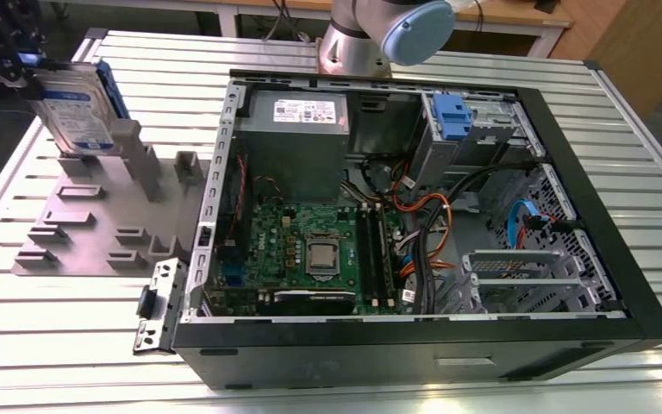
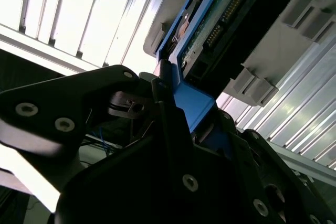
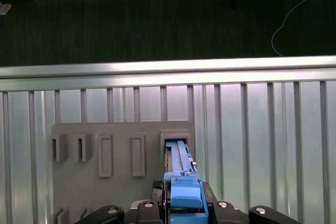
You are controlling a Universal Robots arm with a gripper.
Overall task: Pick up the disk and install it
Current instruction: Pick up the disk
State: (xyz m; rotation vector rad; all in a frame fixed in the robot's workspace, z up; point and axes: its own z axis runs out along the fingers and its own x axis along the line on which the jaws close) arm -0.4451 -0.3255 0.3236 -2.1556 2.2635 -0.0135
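— Where is the disk (image 1: 72,108)?

— It stands upright on its narrow end at the far corner of the grey holder plate (image 1: 101,216), on the exterior view's left, well apart from the open computer case (image 1: 423,354). Its labelled face shows in that view.

— Is it in a slot?

— In the first wrist view the disk (image 3: 180,163) is seen edge-on, and its far end sits at the last slot in the holder plate's (image 3: 105,129) row. I cannot tell whether it is seated there or just clear of it.

— And the gripper (image 3: 184,205)?

— It is on the disk's upper end. In the second wrist view the black fingers (image 2: 167,114) are clamped on either side of the blue carrier frame (image 2: 191,103), with the disk's circuit-board side (image 2: 220,19) running away beyond them.

— What is around it?

— The holder plate lies flat on the slatted aluminium table (image 1: 55,328). The case lies on its side with the board exposed. Inside it are a grey metal box (image 1: 296,138) with a white sticker and a bare blue bracket (image 1: 452,116) in the drive bay. The arm (image 1: 365,39) rises behind the case.
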